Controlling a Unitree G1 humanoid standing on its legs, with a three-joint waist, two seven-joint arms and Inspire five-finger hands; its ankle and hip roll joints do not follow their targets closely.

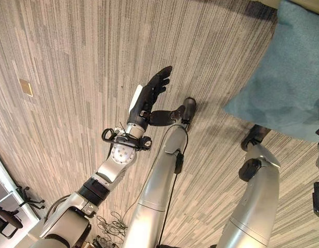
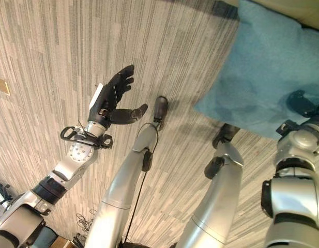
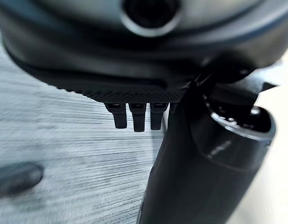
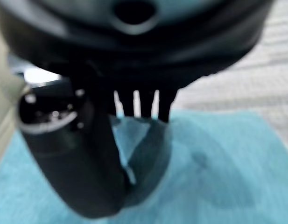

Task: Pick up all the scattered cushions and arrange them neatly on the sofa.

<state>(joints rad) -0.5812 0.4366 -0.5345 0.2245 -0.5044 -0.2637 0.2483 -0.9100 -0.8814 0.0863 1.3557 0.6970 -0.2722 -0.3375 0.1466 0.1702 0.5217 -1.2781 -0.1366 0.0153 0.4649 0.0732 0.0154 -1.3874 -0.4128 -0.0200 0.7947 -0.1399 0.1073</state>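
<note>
A striped grey carpet (image 1: 71, 62) covers the floor. A small tan plate (image 1: 26, 87) is set into it at the robot's far left, and dark chair legs (image 1: 25, 196) stand at the lower left edge by a pale wall edge.

The teal cushion (image 2: 262, 77) lies at the upper right, one corner pointing toward the middle of the carpet. Behind its far edge runs a beige strip (image 2: 299, 13), probably the sofa's front, though too little of it shows to be sure. Nothing lies on the carpet between the cushion and the left arm.

The left hand (image 1: 151, 93) is raised over bare carpet, well apart from the cushion. Its fingers are straight and spread, the thumb sticks out sideways, and it holds nothing. In the left wrist view the fingers (image 3: 134, 116) point out in a row over the carpet.

The right hand (image 2: 300, 103) sits at the cushion's near right edge. In the right wrist view the thumb (image 4: 144, 154) presses into the teal fabric and the fingers (image 4: 136, 100) lie against the cloth just past it, still spread but closing.
</note>
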